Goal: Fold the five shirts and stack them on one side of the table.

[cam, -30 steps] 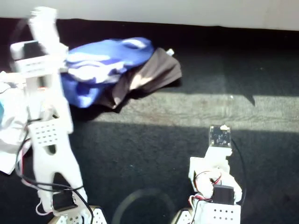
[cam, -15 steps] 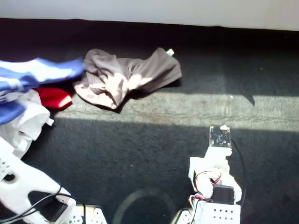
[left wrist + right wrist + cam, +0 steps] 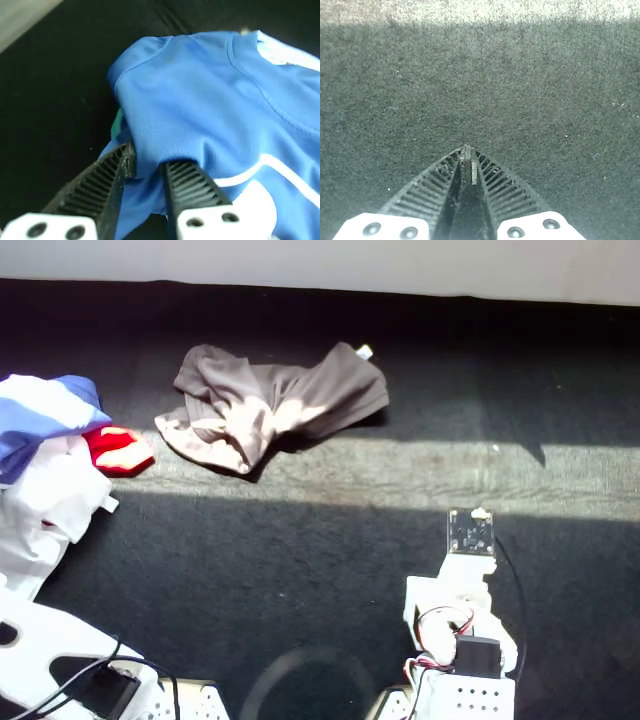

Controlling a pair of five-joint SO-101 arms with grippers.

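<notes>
Letting go of a fold of the blue shirt [image 3: 200, 100], the left tool [image 3: 147, 162] opens above the cloth at the left edge of the desk [image 3: 330, 570]. There the blue shirt is bunched over a white shirt [image 3: 45, 500], beside a red shirt [image 3: 118, 448]. A grey shirt [image 3: 270, 405] lies crumpled nearby. The right tool [image 3: 466, 160] is closed and empty, low over bare desk.
</notes>
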